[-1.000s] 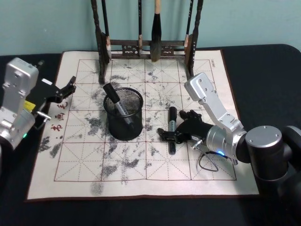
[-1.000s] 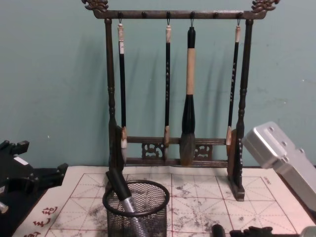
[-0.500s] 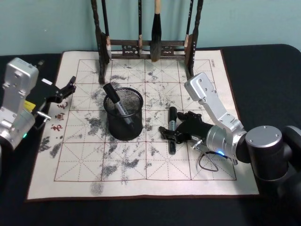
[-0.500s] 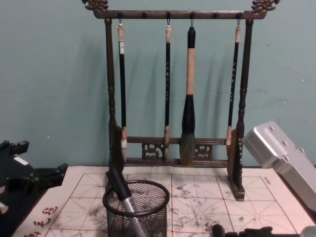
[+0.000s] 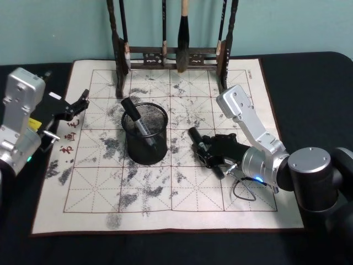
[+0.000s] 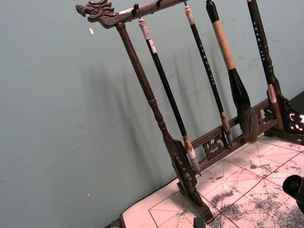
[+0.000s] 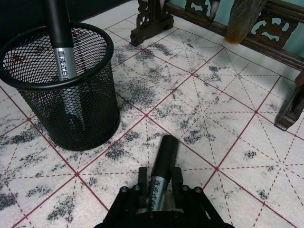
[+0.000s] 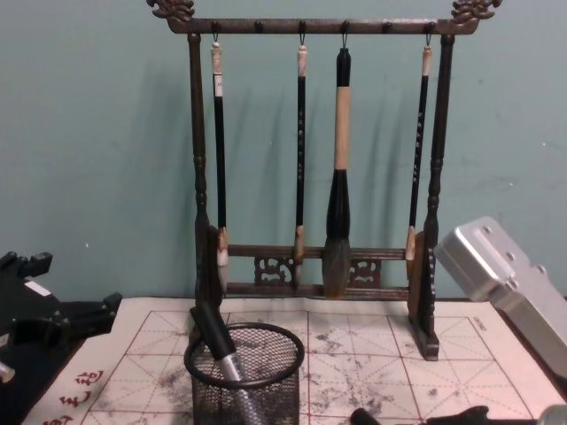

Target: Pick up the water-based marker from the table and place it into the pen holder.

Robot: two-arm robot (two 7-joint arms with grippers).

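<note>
The right end effector (image 5: 208,150) sits right of centre in the head view, low over the ink-spotted mat (image 5: 231,83), and is clamped on the marker (image 5: 196,138). In the right wrist view its two dark fingers (image 7: 176,180) press on either side of the grey barrel, and the black cap end sticks out in front of them. In the head view the marker lies at a slant, with its cap toward the upper left, aimed roughly at the holder (image 5: 144,150). Whether the marker clears the mat or rests on it, I cannot tell.

The holder stands upright on the mat just left of centre, near the marker but apart from it. A second marker (image 5: 136,119) leans inside it, its black cap rising above the rim at the upper left.

The left end effector (image 5: 80,104) is at the left edge of the head view, over the mat's border, with its fingers spread apart and nothing between them.

The brush rack (image 8: 310,264) stands at the top edge of the mat, behind the holder, with four brushes hanging from it. The mat lies on a black surface (image 5: 311,83).
</note>
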